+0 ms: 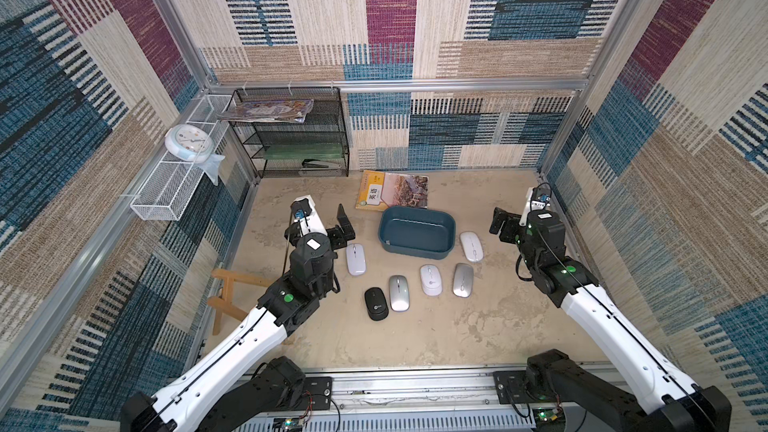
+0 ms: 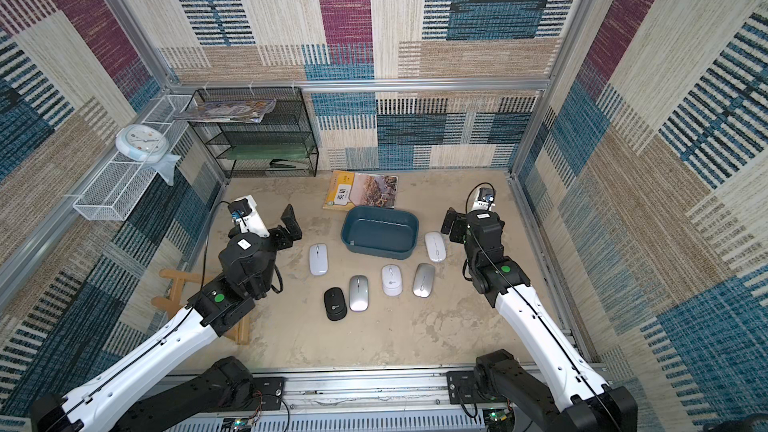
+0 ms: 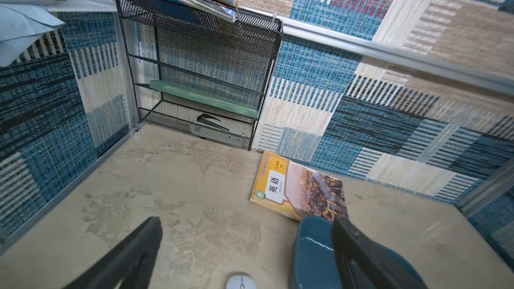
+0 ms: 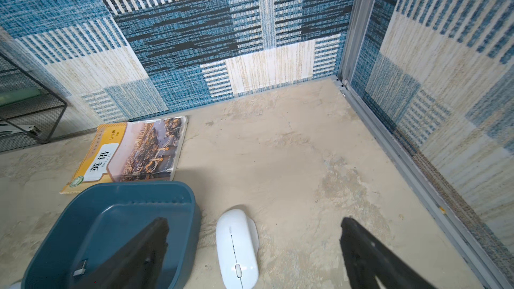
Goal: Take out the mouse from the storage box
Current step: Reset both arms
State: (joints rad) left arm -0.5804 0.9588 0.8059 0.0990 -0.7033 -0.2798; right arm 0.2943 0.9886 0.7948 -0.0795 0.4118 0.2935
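Six mice [image 1: 431, 280] on table [image 1: 415, 338] beside storage box [image 1: 417, 250].

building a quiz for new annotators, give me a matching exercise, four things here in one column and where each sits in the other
Things: 1 storage box; 2 black mouse; 3 textbook; 4 clock.
Places: a on the white wire basket; b frontmost of all, beside a silver mouse; c flat by the back wall; d mid-scene, no mouse inside.
Pairs: 1-d; 2-b; 3-c; 4-a.
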